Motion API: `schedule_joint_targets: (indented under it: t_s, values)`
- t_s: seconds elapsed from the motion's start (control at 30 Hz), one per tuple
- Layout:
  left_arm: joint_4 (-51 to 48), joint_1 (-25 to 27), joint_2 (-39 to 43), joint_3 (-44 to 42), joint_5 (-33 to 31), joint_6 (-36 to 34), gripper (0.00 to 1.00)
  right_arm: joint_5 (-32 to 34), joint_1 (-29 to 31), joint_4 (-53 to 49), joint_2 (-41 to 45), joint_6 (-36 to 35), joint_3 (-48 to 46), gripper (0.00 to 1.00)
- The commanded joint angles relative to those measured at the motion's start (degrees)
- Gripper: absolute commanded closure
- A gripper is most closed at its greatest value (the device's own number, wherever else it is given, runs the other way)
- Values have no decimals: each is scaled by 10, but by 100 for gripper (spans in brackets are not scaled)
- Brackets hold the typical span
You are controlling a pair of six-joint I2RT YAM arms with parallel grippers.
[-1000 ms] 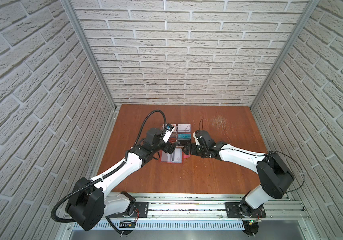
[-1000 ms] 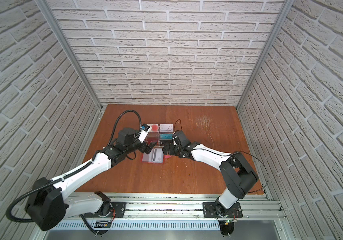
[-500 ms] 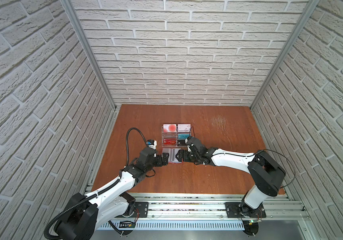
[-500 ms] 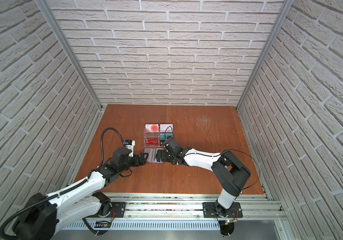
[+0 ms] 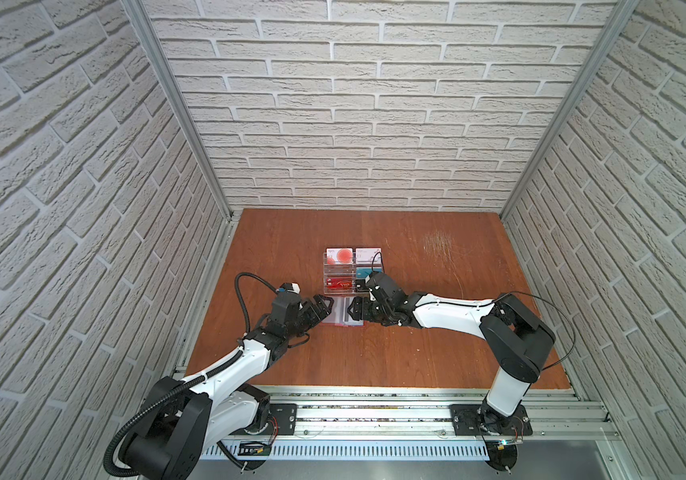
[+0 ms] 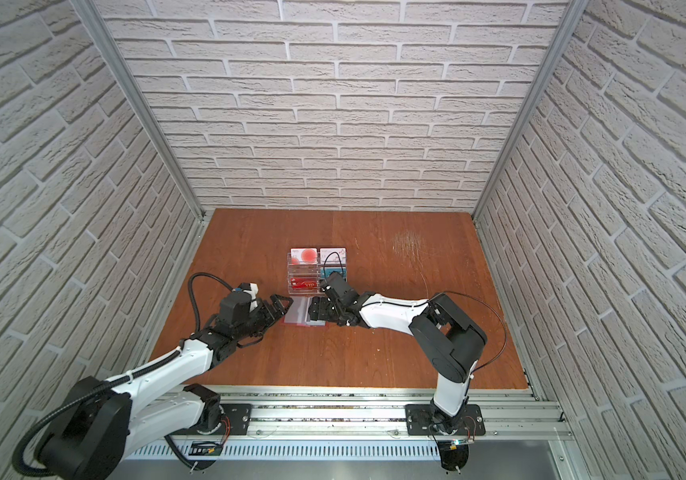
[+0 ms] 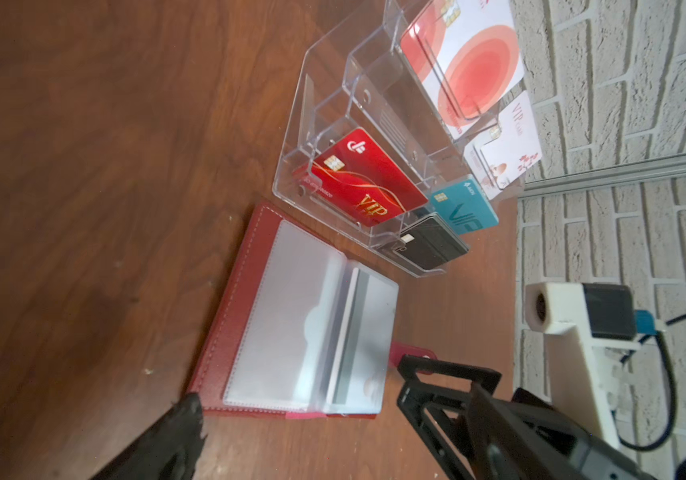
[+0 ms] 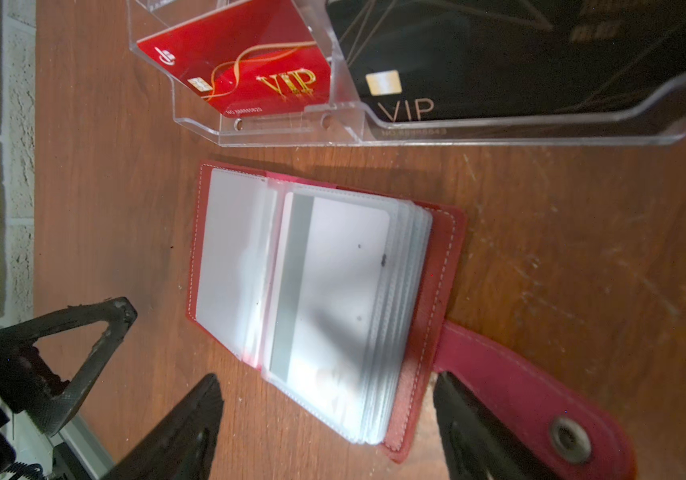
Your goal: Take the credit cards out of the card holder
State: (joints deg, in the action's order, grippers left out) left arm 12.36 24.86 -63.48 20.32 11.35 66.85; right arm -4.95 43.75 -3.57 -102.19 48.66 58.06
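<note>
the card holder (image 5: 340, 316) lies open and flat on the table (image 5: 416, 345), just in front of the clear rack (image 5: 335, 274), with a narrow strip of bare wood between the cover's back edge and the rack's front lip (image 8: 275, 129). its clear sleeves are fanned in a stack on the right half. the top sleeve holds a white card (image 8: 333, 282) with a grey stripe and small marks, its corners inside the sleeve's edge. the snap tab (image 8: 520, 395) sticks out past the cover's right edge and lies flat on the wood. the right gripper (image 8: 326, 378) has its jaws spread, straddling the near end of the sleeve stack and pinching nothing. one finger is over bare wood, the other is just beside the tab, and i cannot tell whether that one touches it. the left gripper (image 5: 326, 308) is spread wide and empty at the holder's left edge, and the right wrist view shows wood between its fingertip (image 8: 123, 311) and the cover. the teal card (image 7: 464, 210), the card with red circles (image 7: 474, 79), a red card (image 7: 362, 183) and a black card (image 8: 499, 62) stand in the rack's tiers. in both top views the table is bare to the right of the rack and toward the front rail.
</note>
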Motion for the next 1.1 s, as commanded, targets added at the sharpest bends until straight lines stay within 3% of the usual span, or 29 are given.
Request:
schedule_joint_targets:
  t_s: [0.0,0.6,1.07]
  values:
    - [40,-1,-17,19,30,36,2,4,5,19,-12,12,11,26]
    - [103,24,-106,16,22,70,2,-3,6,20,-33,21,25,57]
    - [105,24,-93,31,24,89,2,38,6,-33,19,-2,26,61]
